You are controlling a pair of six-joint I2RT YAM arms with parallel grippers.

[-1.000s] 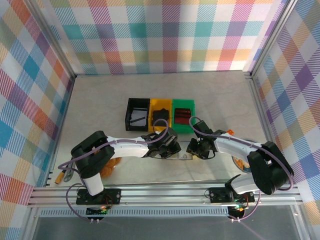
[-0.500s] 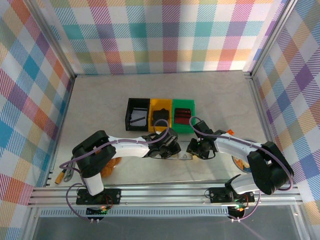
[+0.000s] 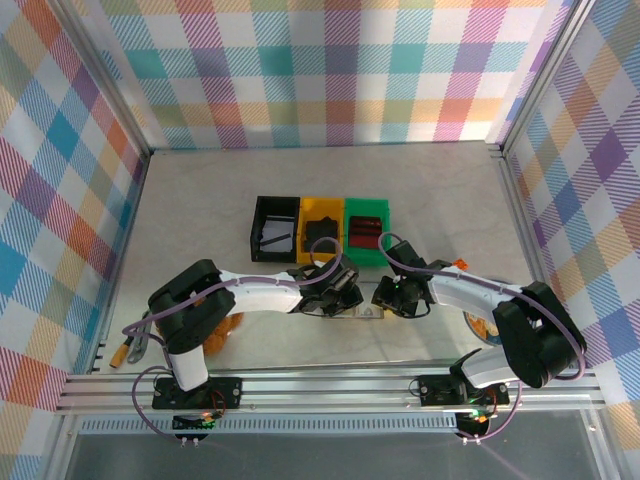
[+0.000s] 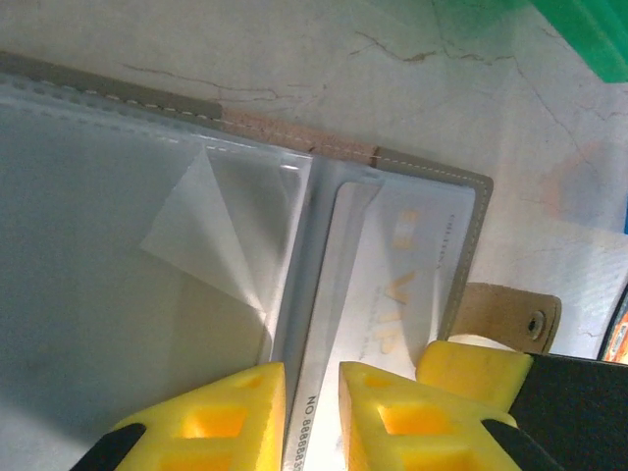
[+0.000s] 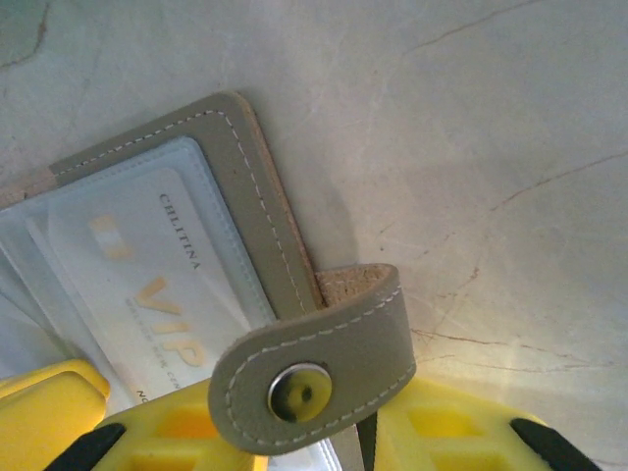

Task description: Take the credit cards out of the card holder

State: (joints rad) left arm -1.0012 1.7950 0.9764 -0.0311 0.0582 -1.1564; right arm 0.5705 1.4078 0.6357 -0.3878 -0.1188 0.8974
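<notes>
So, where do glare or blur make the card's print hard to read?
Left wrist: sheen on the sleeves of the card holder washes out the card; right wrist: its gold print reads clearer, the snap tab sharp; top external: even light, the holder too small to read.

Grey card holder (image 5: 257, 221) lies open flat, a pale VIP card (image 5: 147, 285) inside its clear sleeve.
</notes>
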